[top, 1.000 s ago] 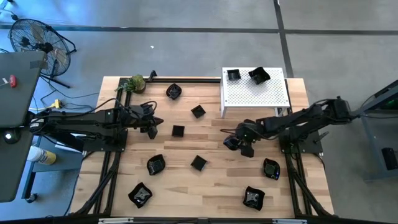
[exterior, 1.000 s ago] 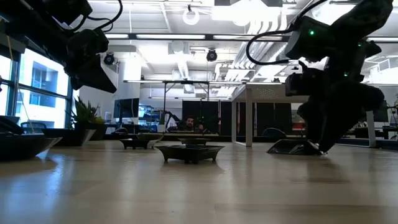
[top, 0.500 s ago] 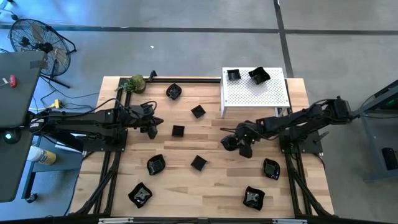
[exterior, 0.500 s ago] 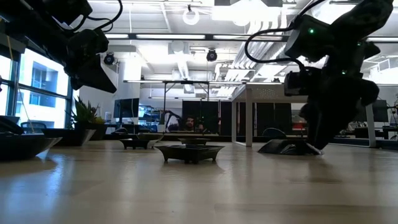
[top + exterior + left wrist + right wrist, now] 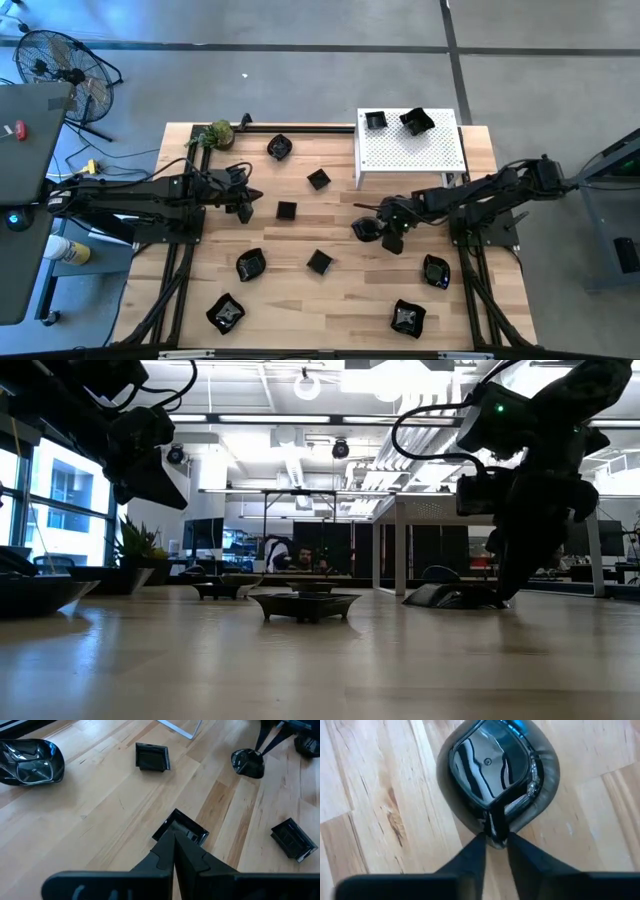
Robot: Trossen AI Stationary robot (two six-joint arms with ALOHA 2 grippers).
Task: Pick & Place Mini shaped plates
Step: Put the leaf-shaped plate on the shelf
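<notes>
Several small glossy black mini shaped plates lie scattered on the wooden table [image 5: 340,290], and two sit on the white perforated stand [image 5: 410,150]. My right gripper [image 5: 378,229] is at mid table, shut on a rounded plate [image 5: 490,767], which also shows in the high view [image 5: 364,229] and the low view [image 5: 448,597]. My left gripper [image 5: 246,206] is shut and hangs above the table's left part. Its tips [image 5: 174,838] are short of a square plate [image 5: 187,829] that lies flat on the wood. My right gripper pinches the rounded plate's rim [image 5: 496,831] between its two fingers [image 5: 472,854], on the side facing the table's right edge. The fingers come from the right, slanting down. The plate's underside rests on the table [image 5: 450,603].
A green leafy ball [image 5: 220,133] sits at the far left corner. Other plates lie near the front edge [image 5: 226,313], [image 5: 407,318], [image 5: 435,271] and around the middle [image 5: 319,262], [image 5: 318,179]. Bare wood shows between them.
My right gripper has closed on the rounded plate's rim and shifted a little toward the table's left edge. The plate has slid the same way along the table.
</notes>
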